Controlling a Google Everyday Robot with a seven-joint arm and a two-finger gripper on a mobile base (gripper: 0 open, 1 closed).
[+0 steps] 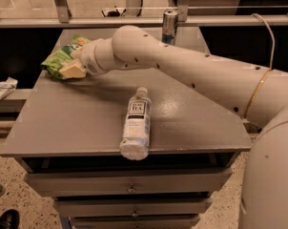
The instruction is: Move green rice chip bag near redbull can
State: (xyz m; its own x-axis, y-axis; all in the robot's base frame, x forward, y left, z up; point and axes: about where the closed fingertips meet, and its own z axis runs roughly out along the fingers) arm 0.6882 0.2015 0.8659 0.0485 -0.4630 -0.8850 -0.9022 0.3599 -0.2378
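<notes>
The green rice chip bag [58, 59] lies at the far left corner of the grey table [87, 123]. My gripper [72, 70] is at the bag's near right side, touching it, and the white wrist covers part of the bag. The redbull can [169, 26] stands upright at the table's back edge, right of centre, partly behind my arm [191, 73]. The bag is well to the left of the can.
A clear bottle with a white label [136, 124] lies on its side near the table's front edge, its cap pointing away. Drawers [129, 182] sit below the tabletop. A crumpled white object [2, 88] lies on a ledge to the left.
</notes>
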